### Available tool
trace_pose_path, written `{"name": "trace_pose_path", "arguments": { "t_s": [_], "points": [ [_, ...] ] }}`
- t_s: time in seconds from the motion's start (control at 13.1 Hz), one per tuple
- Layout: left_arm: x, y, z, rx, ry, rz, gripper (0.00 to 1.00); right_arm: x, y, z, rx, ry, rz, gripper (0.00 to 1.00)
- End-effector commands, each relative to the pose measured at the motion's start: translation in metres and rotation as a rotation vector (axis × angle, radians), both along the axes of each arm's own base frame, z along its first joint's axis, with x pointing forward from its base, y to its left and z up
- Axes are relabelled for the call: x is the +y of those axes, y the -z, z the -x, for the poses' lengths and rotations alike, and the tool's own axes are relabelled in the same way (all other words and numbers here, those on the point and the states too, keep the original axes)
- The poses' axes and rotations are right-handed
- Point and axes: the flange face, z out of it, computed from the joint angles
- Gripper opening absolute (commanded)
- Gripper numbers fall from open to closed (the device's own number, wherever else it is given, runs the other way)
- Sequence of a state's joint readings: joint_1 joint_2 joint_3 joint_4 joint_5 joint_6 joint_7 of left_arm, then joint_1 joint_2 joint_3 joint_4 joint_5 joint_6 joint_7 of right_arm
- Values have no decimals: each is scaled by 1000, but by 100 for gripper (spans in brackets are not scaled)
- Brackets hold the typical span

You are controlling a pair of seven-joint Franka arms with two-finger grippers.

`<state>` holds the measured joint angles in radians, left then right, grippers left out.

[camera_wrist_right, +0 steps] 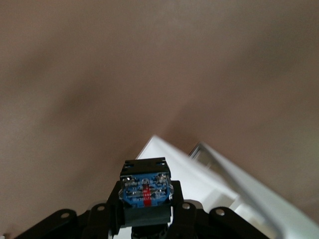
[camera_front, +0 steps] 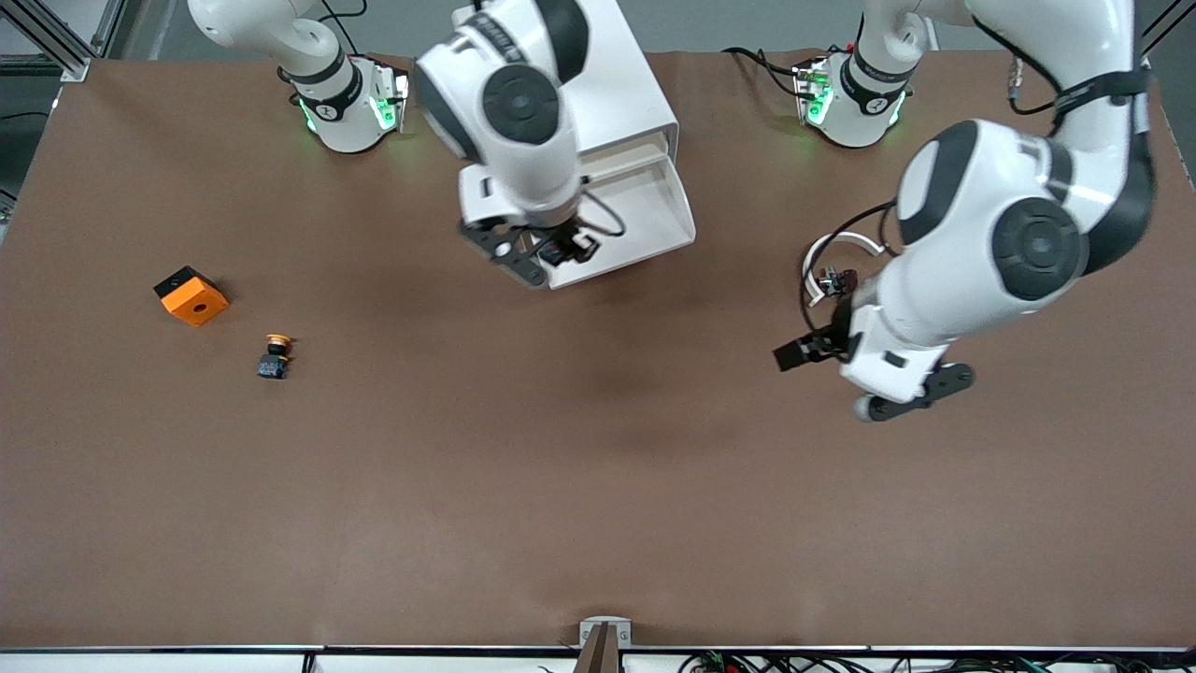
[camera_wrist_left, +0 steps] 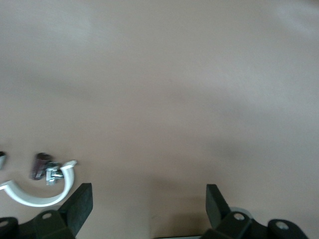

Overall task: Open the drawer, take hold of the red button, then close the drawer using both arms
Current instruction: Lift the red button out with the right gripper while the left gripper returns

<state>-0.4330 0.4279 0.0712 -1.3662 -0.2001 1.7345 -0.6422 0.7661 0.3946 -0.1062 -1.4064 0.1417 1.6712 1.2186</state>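
The drawer [camera_front: 654, 210] stands pulled out of the white cabinet [camera_front: 621, 84], on the side nearer the front camera; its knob is hidden. My right gripper [camera_front: 559, 250] hangs over the drawer's front corner and is shut on the button [camera_front: 557, 253]. In the right wrist view the button's blue-and-black body [camera_wrist_right: 146, 191] sits between the fingers, its red cap hidden, with the white drawer [camera_wrist_right: 224, 181] below. My left gripper [camera_front: 815, 348] is open and empty, high over bare table toward the left arm's end; its black fingers [camera_wrist_left: 79, 205] stand wide apart.
A white curved clip [camera_front: 841, 245] with a small dark part [camera_front: 838, 279] lies beside the left gripper, also in the left wrist view [camera_wrist_left: 35, 198]. A yellow-capped button [camera_front: 274, 357] and an orange cube [camera_front: 191, 295] lie toward the right arm's end.
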Motion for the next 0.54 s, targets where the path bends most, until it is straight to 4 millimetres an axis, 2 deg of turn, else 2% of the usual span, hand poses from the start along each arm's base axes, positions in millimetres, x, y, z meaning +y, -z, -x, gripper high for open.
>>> {"name": "trace_pose_path", "arguments": {
  "t_s": [0.0, 0.23, 0.46],
  "points": [
    [-25, 33, 36, -30, 42, -16, 100, -68, 21, -26, 3, -163, 62, 0],
    [-54, 78, 68, -68, 55, -22, 100, -148, 61, -57, -21, -249, 36, 0],
    [-100, 109, 101, -34, 17, -47, 100, -211, 98, -62, -59, -323, 0, 0]
  ]
}}
